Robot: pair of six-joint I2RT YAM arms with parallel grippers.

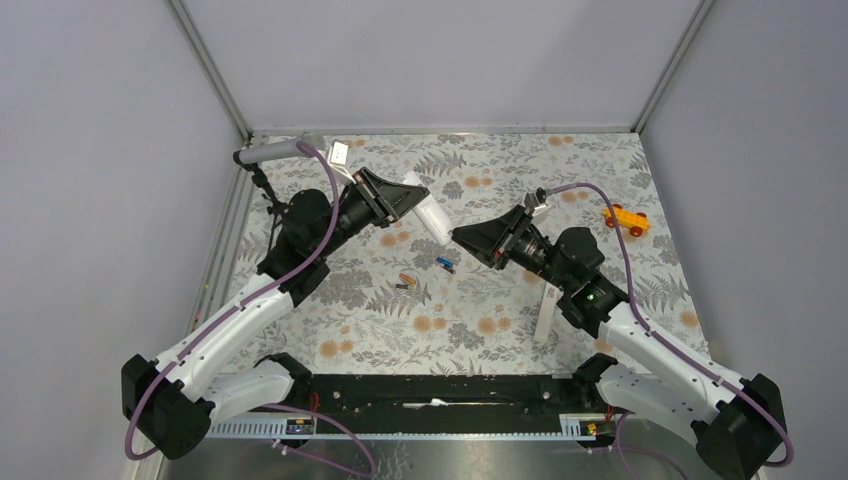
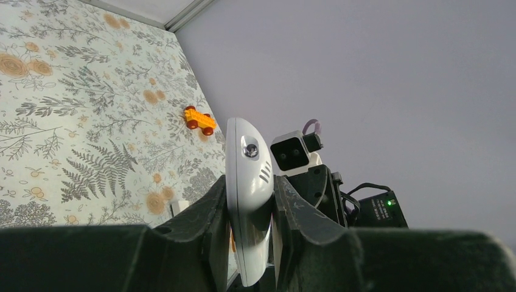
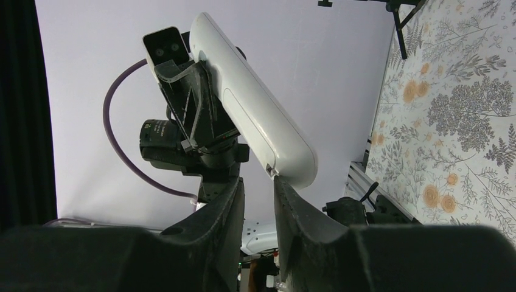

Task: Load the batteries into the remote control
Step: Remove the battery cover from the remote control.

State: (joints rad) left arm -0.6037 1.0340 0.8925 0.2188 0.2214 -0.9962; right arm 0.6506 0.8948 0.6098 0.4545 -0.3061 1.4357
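Note:
My left gripper [image 1: 415,193] is shut on the white remote control [image 1: 435,220] and holds it off the table at mid-back. In the left wrist view the remote control [image 2: 248,173] stands edge-on, pinched between the gripper's [image 2: 251,210] two jaws. My right gripper [image 1: 460,238] sits at the remote's free end. In the right wrist view this gripper [image 3: 258,185] is open with nothing in the narrow gap, and one fingertip [image 3: 278,180] touches the end of the remote control [image 3: 255,115]. An orange-brown battery [image 1: 405,280] and a blue battery [image 1: 445,264] lie on the cloth below.
An orange toy car [image 1: 625,218] stands at the right back of the patterned cloth, also seen as the toy car [image 2: 199,118] from the left wrist. A thin white flat strip [image 1: 546,312] lies beside the right arm. A grey bar on a stand [image 1: 270,152] is at the back left corner.

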